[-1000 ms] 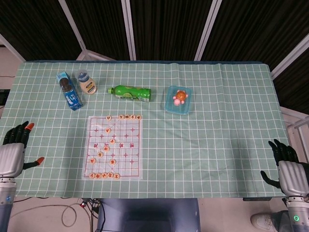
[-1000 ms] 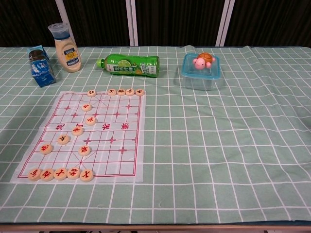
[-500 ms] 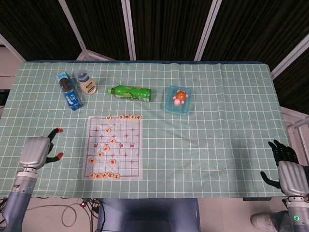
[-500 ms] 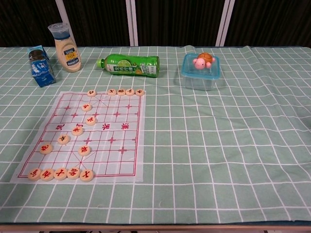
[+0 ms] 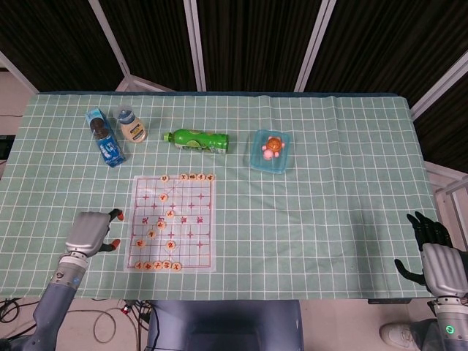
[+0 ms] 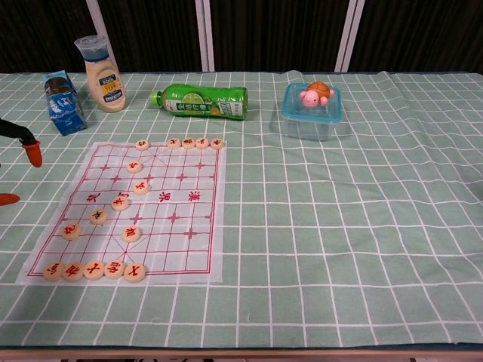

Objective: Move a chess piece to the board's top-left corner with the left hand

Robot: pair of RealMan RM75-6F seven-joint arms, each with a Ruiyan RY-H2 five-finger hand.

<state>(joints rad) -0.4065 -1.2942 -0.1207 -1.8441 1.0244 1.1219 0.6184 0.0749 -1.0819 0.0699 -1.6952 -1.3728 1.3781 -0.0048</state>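
Nearest the robot, R hand (image 5: 433, 259), grey w/ dark fingers, sits off the table's near-right corner, fingers apart, holding nothing. L hand (image 5: 88, 232), grey w/ orange-tipped fingers (image 6: 32, 154), hovers over the green checked tablecloth (image 5: 329, 212) just left of the board, fingers spread, empty; chest view catches only its fingertips at the left edge.

White plastic chess board w/ red grid (image 5: 197, 241) lies flat on the cloth, left of centre. Near edge: row of round tan wooden chess pieces w/ red marks (image 6: 93, 269), side by side along the bottom-left. More pieces are scattered mid-board on the left half (image 6: 99, 216). Far edge: one piece (image 6: 142, 144) near the top-left, not in the corner itself, then a row of four (image 6: 195, 142) towards the top-right. Top-left corner (image 6: 96, 147) is bare.

Beyond the board, far-left: blue carton (image 5: 105, 142) w/ a dark top, tilted, and a cream squeeze bottle w/ a grey cap (image 5: 131, 125) just beside it. Next, a green plastic drink bottle (image 5: 196, 140) lying on its side. Right of that, a clear blue plastic box (image 5: 270, 162) w/ a pink-and-orange toy turtle (image 5: 272, 148) on top.
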